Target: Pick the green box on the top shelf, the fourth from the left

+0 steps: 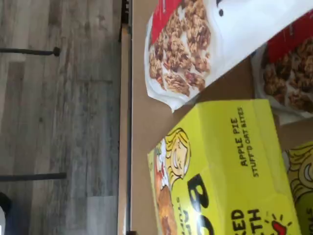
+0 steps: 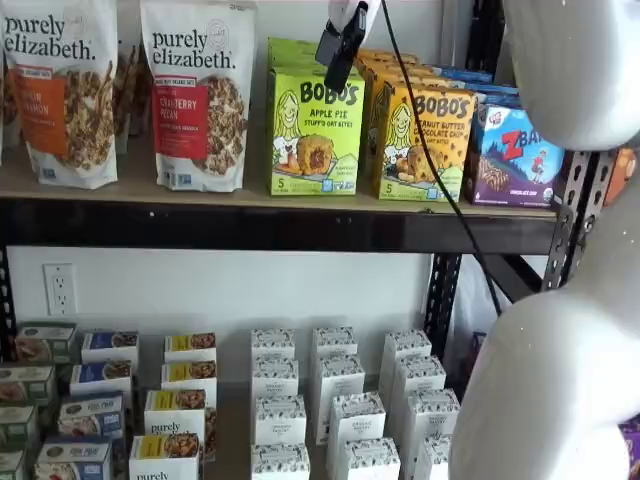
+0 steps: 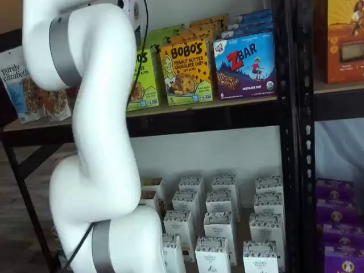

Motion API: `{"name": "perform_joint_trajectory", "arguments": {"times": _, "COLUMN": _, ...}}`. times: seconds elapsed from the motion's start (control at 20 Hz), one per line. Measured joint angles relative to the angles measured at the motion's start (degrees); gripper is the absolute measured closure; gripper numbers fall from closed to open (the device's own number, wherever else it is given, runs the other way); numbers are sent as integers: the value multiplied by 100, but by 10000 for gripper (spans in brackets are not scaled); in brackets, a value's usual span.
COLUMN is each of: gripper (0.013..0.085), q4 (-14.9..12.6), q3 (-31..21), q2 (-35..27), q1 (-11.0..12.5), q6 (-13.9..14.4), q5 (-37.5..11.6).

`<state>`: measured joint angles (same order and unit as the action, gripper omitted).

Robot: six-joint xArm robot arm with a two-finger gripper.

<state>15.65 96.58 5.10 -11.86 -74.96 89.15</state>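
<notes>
The green box (image 2: pixel 315 130) stands upright on the top shelf (image 2: pixel 250 225), marked "BOBO'S Apple Pie". In the wrist view the box (image 1: pixel 220 166) fills much of the picture, standing on the tan board (image 1: pixel 146 122). In a shelf view the arm hides part of the box (image 3: pixel 145 79). My gripper (image 2: pixel 338 60) hangs from the view's top edge, just in front of and above the box's upper right corner. Its black fingers show side-on with no plain gap and hold nothing.
Granola bags (image 2: pixel 198 95) stand left of the green box. A yellow-orange Bobo's carton (image 2: pixel 425 140) and a blue ZBar carton (image 2: pixel 515 155) stand to its right. Several small white cartons (image 2: pixel 335 400) fill the lower shelf. A black upright (image 3: pixel 293 114) stands at the shelf's right end.
</notes>
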Motion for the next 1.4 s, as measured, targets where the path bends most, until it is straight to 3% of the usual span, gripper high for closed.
{"name": "perform_joint_trajectory", "arguments": {"times": 0.45, "gripper": 130, "q4": -117, "q3": 32, "q2": -134, "q1": -11, "q6": -30, "q5": -115}}
{"name": "perform_joint_trajectory", "arguments": {"times": 0.95, "gripper": 130, "q4": -240, "q3": 301, "q2": -375, "q1": 18, "q6": -77, "q5": 233}}
{"name": "perform_joint_trajectory", "arguments": {"times": 1.4, "gripper": 130, "q4": -314, "q3": 147, "q2": -331, "q1": -23, "q6": -70, "q5": 137}}
